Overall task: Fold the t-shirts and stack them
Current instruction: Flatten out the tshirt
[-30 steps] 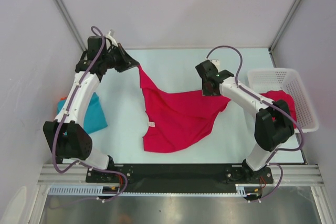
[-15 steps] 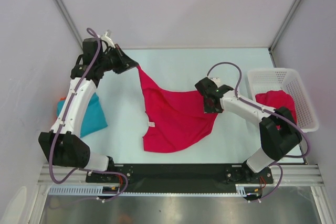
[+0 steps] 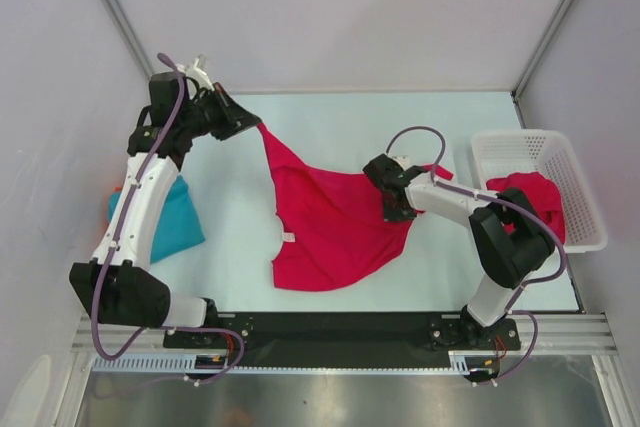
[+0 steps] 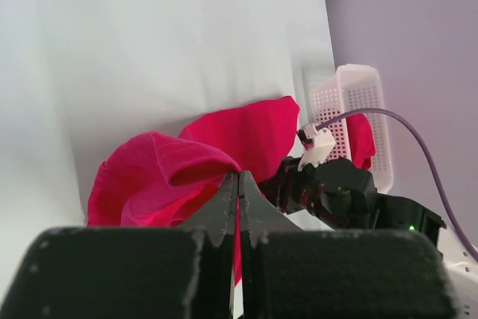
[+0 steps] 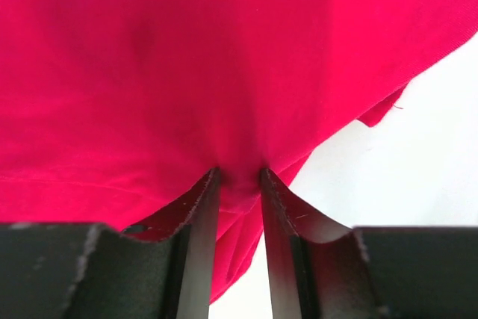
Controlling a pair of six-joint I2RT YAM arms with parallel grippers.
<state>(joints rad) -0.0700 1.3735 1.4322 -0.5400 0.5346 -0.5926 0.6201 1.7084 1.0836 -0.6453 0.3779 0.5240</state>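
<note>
You're early on: the teal shirt [image 3: 180,222] sits mid-left, maybe folded, and a second crimson shirt [image 3: 530,197] is in the basket [image 3: 575,177] at right. The crimson shirt [image 3: 335,227] lies unfolded mid-counter [image 3: 330,117], left fingers [image 3: 248,125] clamped on its upper-left corner, right fingers [image 3: 392,209] pinching its right side.

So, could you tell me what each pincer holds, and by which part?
Both hold the spread crimson t-shirt: left pincer its far-left corner, right pincer its right edge.
</note>
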